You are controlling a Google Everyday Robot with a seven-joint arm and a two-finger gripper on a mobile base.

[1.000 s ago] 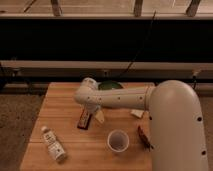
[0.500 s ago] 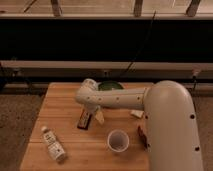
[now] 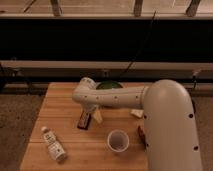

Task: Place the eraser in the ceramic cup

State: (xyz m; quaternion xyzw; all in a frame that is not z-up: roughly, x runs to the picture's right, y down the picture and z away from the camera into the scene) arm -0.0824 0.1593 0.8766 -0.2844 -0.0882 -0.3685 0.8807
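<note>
The eraser [image 3: 85,119], a small dark flat block with red-orange markings, lies on the wooden table [image 3: 60,105] left of centre. The ceramic cup [image 3: 118,140], white and round, stands upright near the table's front, to the right of the eraser and nearer the camera. My arm reaches from the right foreground across the table to the left. The gripper [image 3: 95,114] points down right beside the eraser's right end. I cannot tell whether it touches the eraser.
A green bowl [image 3: 111,85] sits at the back, partly hidden behind the arm. A small bottle [image 3: 53,144] lies at the front left. A pale cream block [image 3: 136,113] and a thin reddish-brown stick [image 3: 141,134] show beside the arm at right.
The large near part of my arm has swung left and covers more of the table's right side. The gripper stays by the eraser, which has not moved.
</note>
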